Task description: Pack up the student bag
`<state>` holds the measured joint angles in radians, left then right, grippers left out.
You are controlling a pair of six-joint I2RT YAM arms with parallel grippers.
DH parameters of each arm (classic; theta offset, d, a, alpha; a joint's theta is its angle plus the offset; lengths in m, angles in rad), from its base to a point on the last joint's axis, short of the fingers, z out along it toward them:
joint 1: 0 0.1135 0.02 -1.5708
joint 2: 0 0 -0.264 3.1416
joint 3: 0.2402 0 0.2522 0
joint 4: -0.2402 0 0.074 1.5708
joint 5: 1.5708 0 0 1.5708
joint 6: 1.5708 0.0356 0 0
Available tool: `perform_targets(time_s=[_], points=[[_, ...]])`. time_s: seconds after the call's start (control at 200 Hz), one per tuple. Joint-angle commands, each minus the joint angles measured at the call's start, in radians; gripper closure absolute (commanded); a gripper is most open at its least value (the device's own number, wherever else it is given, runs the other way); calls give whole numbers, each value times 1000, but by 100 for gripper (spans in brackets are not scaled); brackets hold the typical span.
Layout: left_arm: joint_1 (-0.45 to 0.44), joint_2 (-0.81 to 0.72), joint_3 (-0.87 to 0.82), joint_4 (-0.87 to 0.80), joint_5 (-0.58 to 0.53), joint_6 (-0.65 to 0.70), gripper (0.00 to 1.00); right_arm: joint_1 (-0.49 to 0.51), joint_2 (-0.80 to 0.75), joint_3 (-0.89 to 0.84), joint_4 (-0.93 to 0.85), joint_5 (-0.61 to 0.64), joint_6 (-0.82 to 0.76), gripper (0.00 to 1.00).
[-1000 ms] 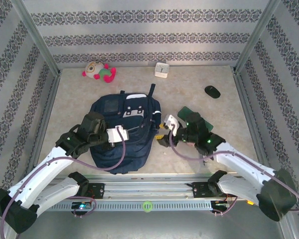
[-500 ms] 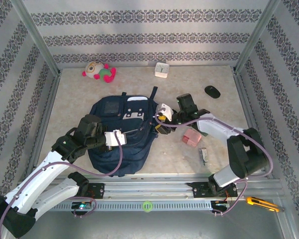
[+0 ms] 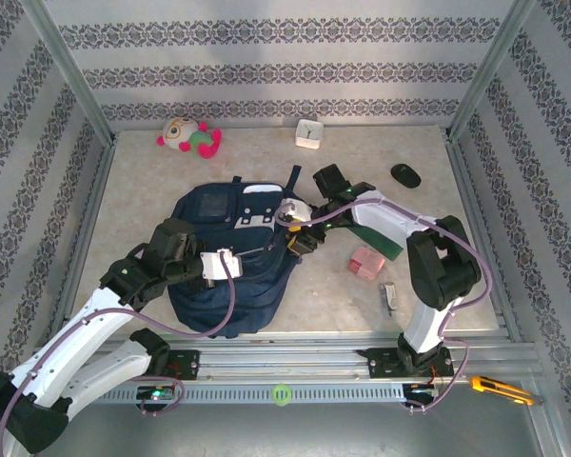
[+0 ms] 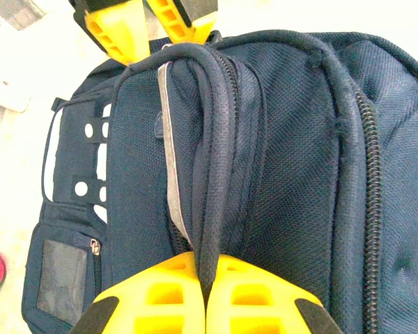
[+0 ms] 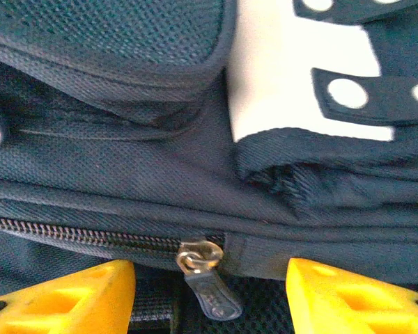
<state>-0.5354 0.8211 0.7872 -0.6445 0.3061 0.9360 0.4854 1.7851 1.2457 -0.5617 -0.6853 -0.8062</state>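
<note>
The student bag (image 3: pixel 230 249), navy with white trim, lies flat in the middle of the table. My left gripper (image 3: pixel 242 255) is over its centre, shut on a raised fold of the bag's piped edge (image 4: pixel 210 209), which runs down between the yellow fingers (image 4: pixel 160 296). My right gripper (image 3: pixel 296 238) is at the bag's right edge, open. In the right wrist view a metal zipper slider with a dark pull tab (image 5: pixel 209 282) hangs between its fingertips (image 5: pixel 70 296), touching neither. The zipper (image 5: pixel 76 236) runs left from the slider, closed. The right gripper's fingers (image 4: pixel 150 24) show beyond the fold in the left wrist view.
A plush toy (image 3: pixel 188 136) and a white box (image 3: pixel 309 133) sit at the back. A black mouse (image 3: pixel 405 174) is at the back right. A green book (image 3: pixel 376 236), a pink box (image 3: pixel 365 262) and a small object (image 3: pixel 389 297) lie right of the bag.
The right arm swung from the front right up and left to the bag's upper right edge, uncovering the pink box. The left gripper kept its hold and barely moved.
</note>
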Motion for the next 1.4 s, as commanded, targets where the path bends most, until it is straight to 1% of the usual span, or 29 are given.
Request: perform_targets(time_s=[0.0,0.05,0.095,0.17,0.235,0.375,0.565,0.63,0.749,0.859,0.969,1.104,1.264,1.329,1.394], points=[[6,-10,23,107,15,17,100,12,25,41,-144,-14,-57,43],[5,-8,20,117,5,15,100,9,24,41,-151,-18,-50,46],[7,-5,20,125,-4,14,100,7,18,38,-153,-19,-41,50],[8,1,19,134,-12,13,100,4,4,28,-150,-22,-25,63],[8,8,19,142,-19,8,100,4,-10,19,-143,-31,-12,70],[8,14,16,158,-24,1,100,-4,-32,-4,-107,-94,26,77],[8,8,14,165,-25,-3,100,-7,-32,-2,-90,-108,72,78],[9,4,11,170,-24,-7,100,-10,-27,1,-83,-103,90,83],[9,5,6,189,-37,-32,100,-17,-31,3,-69,-83,130,100],[7,24,0,221,-66,-99,100,-19,-71,-19,-57,-77,159,100],[-1,67,-1,224,-101,-162,100,-18,-143,-64,-34,-115,197,100],[-35,105,-16,270,-180,-233,100,-7,-232,-125,-5,-160,243,100],[-79,149,-11,327,-268,-312,100,35,-305,-187,12,-180,305,100],[-102,169,-10,360,-303,-371,100,55,-332,-216,33,-191,346,100],[-124,191,-13,383,-330,-400,100,72,-363,-252,80,-205,406,100]])
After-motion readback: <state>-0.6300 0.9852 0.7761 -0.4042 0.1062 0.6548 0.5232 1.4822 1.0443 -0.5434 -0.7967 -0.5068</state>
